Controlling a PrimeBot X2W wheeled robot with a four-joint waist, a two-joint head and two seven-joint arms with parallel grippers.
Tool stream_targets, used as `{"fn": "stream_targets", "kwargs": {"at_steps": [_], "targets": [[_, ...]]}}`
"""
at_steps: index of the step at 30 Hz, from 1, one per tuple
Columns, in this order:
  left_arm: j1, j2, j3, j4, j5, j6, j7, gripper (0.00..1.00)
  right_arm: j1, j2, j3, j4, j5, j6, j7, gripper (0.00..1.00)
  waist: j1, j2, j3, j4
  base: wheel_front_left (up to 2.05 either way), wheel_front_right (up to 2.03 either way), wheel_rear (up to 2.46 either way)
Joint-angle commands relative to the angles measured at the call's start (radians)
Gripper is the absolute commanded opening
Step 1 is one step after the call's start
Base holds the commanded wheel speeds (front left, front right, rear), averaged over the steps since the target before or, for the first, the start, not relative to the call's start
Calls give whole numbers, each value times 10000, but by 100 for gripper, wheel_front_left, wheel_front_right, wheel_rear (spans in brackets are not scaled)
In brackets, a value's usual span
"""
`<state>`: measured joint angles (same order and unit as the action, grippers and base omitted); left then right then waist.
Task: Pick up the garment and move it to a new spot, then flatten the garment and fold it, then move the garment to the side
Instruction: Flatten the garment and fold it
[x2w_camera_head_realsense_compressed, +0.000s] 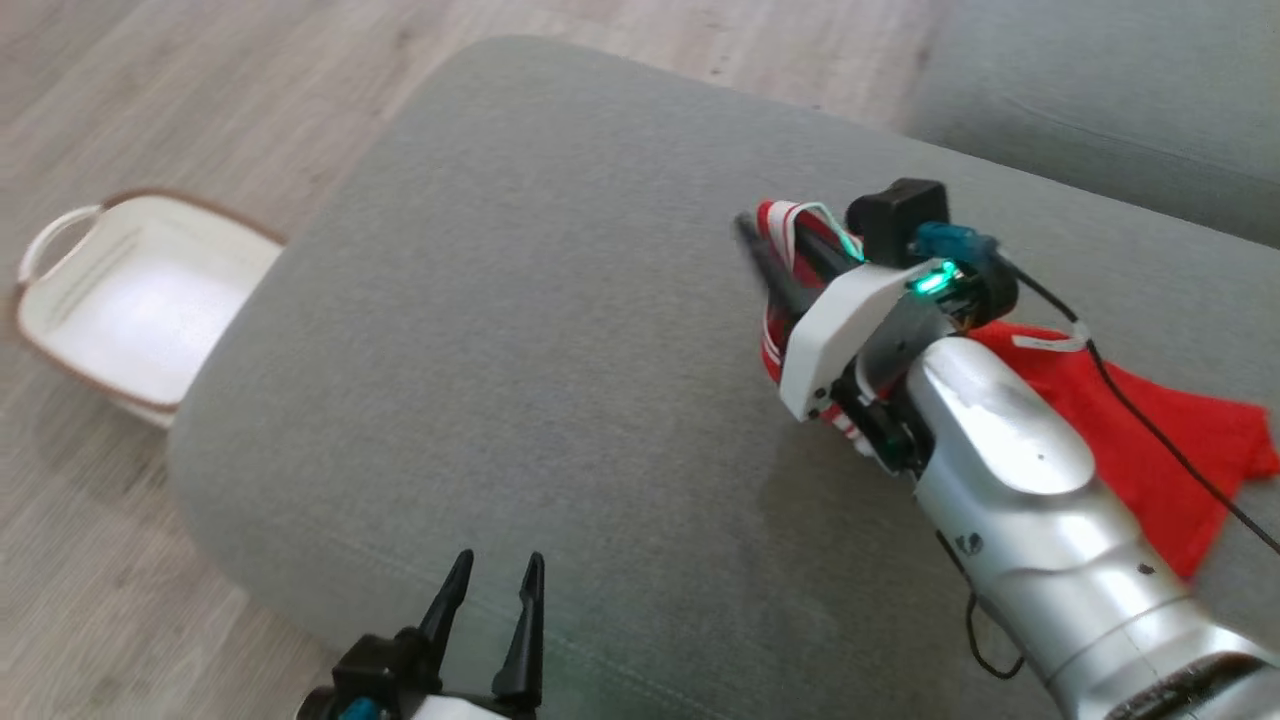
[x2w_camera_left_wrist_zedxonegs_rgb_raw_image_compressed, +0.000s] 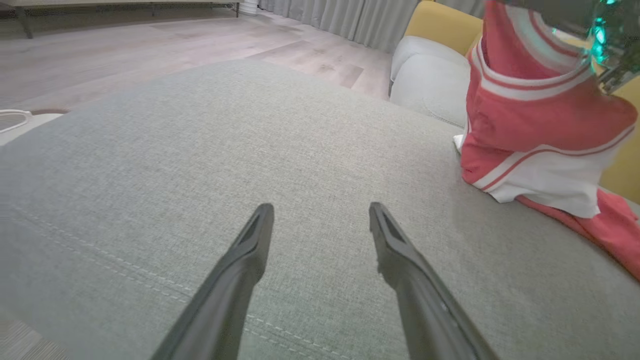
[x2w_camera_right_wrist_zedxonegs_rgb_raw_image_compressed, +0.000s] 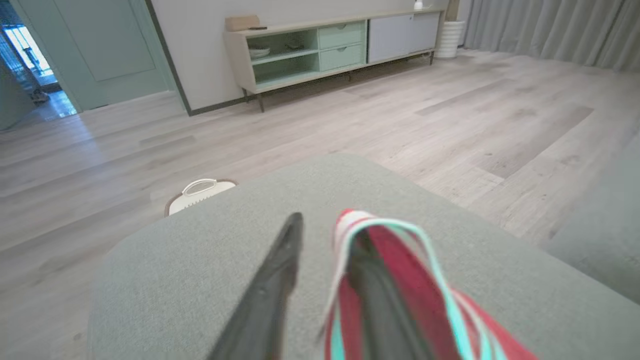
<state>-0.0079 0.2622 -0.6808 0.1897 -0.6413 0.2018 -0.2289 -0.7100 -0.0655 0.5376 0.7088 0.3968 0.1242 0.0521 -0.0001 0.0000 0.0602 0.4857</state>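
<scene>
Garment (x2w_camera_head_realsense_compressed: 1150, 440): red, with white stripes at one end. It is on the right half of the grey sofa seat (x2w_camera_head_realsense_compressed: 550, 350), partly lifted. Its long axis runs on a diagonal in the head view, from the middle of the seat down toward the robot's right. The striped end points up and away from the robot and is raised off the seat. The plain red end trails flat on the fabric.

Right gripper (x2w_camera_head_realsense_compressed: 775, 235): it is over the seat and carries the striped end. In the right wrist view the fingers stand narrowly apart, and the striped band is looped over the right-hand one. Grey seat shows through the gap beside the other. Whether cloth is pinched nearer the base I cannot tell, as the frame is blurred there.

Left gripper (x2w_camera_head_realsense_compressed: 500, 560): it is at the near edge of the seat, low, well apart from the garment. Its fingers are spread wide and touch no cloth.

Container: a white basket (x2w_camera_head_realsense_compressed: 100, 290) with a brown rim and loop handles stands on the wooden floor (x2w_camera_head_realsense_compressed: 150, 100), just beside the seat's left edge. Its white bottom is in plain view.
</scene>
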Motion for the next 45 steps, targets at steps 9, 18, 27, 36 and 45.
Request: {"fn": "stream_targets", "kwargs": {"at_steps": [9, 18, 27, 36, 45], "targets": [[-615, -210, 388, 4, 43, -28, -175, 100, -1042, 153, 1163, 573, 576, 65, -458, 100, 1, 0, 75, -221, 0, 0, 0], [-538, -129, 555, -37, 83, 28, -239, 100, -431, 153, 804, 771, 61, 65, -1164, 100, 1, 0, -182, -1337, 0, 0, 0], [-381, 84, 620, -267, 100, 193, -195, 100, 1365, -218, -1186, -42, -1181, 65, -1856, 100, 1, 0, -282, -2087, 0, 0, 0], [-432, 144, 556, -444, 118, 235, -130, 100, 3524, -867, -2544, -1109, -2631, 65, -1187, 100, 1, 0, -52, -2112, 0, 0, 0], [-650, 70, 482, -361, 125, 161, -142, 100, 3676, -494, -2838, -958, -3102, 65, -637, 100, 1, 0, 255, -1952, 0, 0, 0]]}}
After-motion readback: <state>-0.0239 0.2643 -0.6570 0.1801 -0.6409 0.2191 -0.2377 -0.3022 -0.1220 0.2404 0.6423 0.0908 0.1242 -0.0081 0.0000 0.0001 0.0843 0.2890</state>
